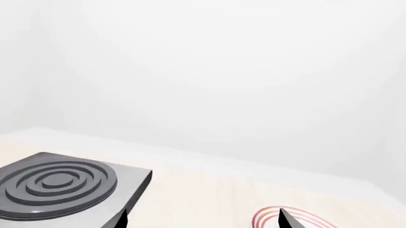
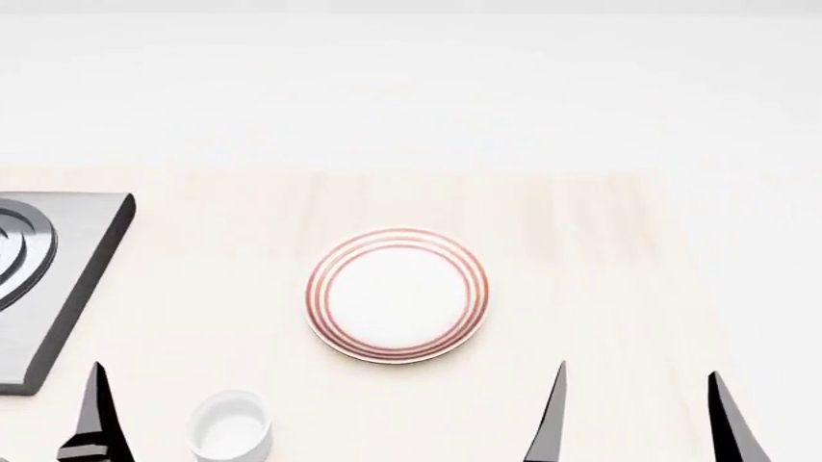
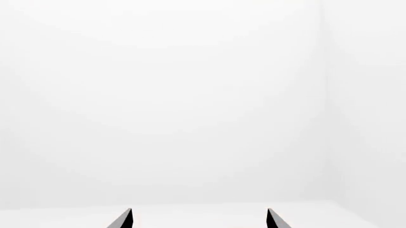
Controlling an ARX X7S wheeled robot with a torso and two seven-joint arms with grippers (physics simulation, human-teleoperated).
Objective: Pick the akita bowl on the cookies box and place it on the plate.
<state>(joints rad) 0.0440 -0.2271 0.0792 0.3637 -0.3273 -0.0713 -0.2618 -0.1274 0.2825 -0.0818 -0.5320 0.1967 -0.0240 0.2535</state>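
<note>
The speckled grey-and-white akita bowl and the red-and-white cookies box under it appear in none of the three views, so which way the bowl lies from the jaws, and which arm is nearer, cannot be told from here. That unknown direction is what the coming move hinges on. My judgement is that the head or base must first turn to find the box before either arm reaches.

What does show is the destination. In the head view, the round white plate with red concentric rings (image 2: 397, 294) sits at the centre of the frame on the pale wooden table (image 2: 591, 231), bare and ready.

The right gripper (image 2: 636, 416) rises at the lower right of the head view, jaws spread wide with nothing between them. The right wrist view shows only its two dark tips against blank white.

Of the left gripper (image 2: 92, 414), at the lower left, only one dark finger shows in the head view. The left wrist view shows its two tips set well apart and holding nothing.

A small plain white cup (image 2: 230, 425) stands just beside that left finger. A grey stove slab with raised rings (image 2: 52, 279) lies at the left edge.
</note>
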